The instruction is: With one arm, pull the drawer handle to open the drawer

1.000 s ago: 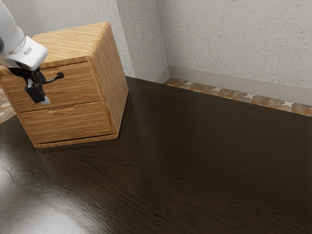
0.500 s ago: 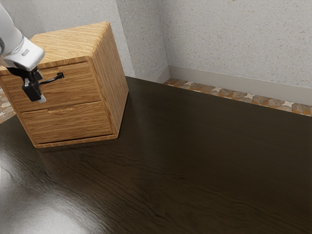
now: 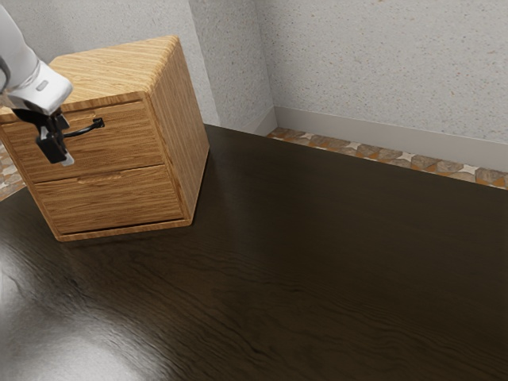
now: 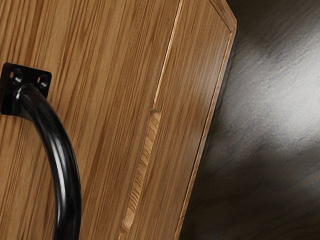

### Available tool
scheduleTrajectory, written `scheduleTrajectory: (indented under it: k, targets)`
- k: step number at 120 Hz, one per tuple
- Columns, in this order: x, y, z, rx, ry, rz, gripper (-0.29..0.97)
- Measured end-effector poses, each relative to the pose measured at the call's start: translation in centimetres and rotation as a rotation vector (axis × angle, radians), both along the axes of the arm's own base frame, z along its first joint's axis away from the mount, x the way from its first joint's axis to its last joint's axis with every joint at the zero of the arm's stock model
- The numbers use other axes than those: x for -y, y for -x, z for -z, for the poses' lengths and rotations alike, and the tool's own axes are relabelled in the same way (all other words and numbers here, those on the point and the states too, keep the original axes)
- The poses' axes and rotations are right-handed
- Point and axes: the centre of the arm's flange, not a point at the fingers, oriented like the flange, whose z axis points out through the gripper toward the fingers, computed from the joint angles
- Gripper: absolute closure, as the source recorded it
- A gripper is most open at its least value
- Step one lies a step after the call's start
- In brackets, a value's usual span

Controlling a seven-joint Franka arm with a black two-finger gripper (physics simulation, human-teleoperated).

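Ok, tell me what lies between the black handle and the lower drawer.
From the handle, just bare wood of the upper drawer front, then the seam where the lower drawer begins. The wrist view shows this plainly.

The cabinet (image 3: pixel 119 135) is honey-coloured wood with straight, streaky grain. Its handle (image 4: pixel 59 165) is glossy black, as is the gripper (image 3: pixel 55 149) under the white arm (image 3: pixel 32 75). The table (image 3: pixel 317 278) is very dark brown and wavy-grained with a pale sheen, the wall (image 3: pixel 381 55) behind is speckled grey-white, and the floor (image 3: pixel 397 157) looks tiled in orange-brown with what may be white stars.
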Motion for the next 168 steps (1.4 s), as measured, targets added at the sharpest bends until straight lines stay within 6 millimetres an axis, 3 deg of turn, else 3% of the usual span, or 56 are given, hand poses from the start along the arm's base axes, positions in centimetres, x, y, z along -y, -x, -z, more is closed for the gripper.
scheduleTrajectory:
  k: [97, 148, 168]
  targets:
    - [-1.0, -0.4, 1.3, 0.021, 0.018, 0.013, 0.00]
    - [-0.7, -0.5, 0.8, 0.029, 0.013, 0.018, 0.14]
    - [-0.6, -0.5, 0.7, 0.033, 0.013, 0.021, 0.14]
